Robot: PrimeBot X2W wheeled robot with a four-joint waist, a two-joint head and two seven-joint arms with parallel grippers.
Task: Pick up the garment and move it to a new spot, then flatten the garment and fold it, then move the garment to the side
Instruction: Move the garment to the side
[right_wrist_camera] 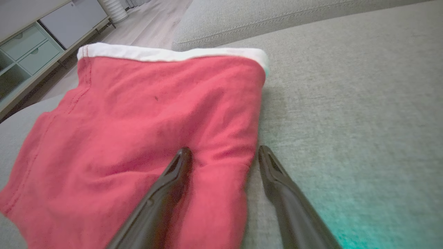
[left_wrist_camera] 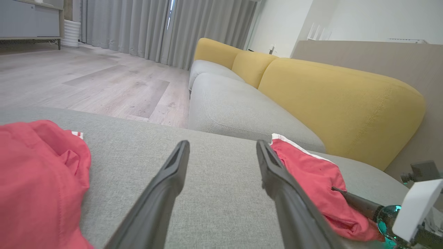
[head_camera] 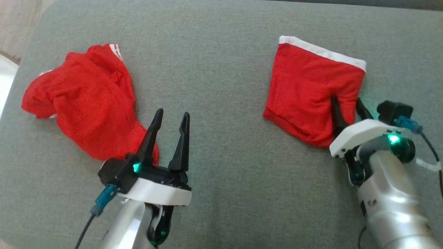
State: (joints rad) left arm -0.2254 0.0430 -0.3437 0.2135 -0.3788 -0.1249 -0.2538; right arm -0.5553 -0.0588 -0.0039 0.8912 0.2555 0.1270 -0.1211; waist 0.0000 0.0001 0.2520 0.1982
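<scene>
Pincer state: left pincer [head_camera: 172, 116] and right pincer [head_camera: 346, 100] both spread wide, nothing gripped.
Folded red garment [head_camera: 311, 90] lies at upper right of the head view, white waistband [head_camera: 322, 52] along its top edge. The right pincer straddles its right edge, one finger over cloth, the other over bare grey cushion [head_camera: 221, 69]. Crumpled red garment [head_camera: 86, 103] lies at left, its lower right edge beside the left pincer. Bare cushion separates the two garments.

Home living room: grey sofa [left_wrist_camera: 228, 103] with yellow back cushions [left_wrist_camera: 332, 100], long curtains [left_wrist_camera: 145, 27], wood-plank floor [left_wrist_camera: 86, 83], drawer cabinet [right_wrist_camera: 34, 48].
</scene>
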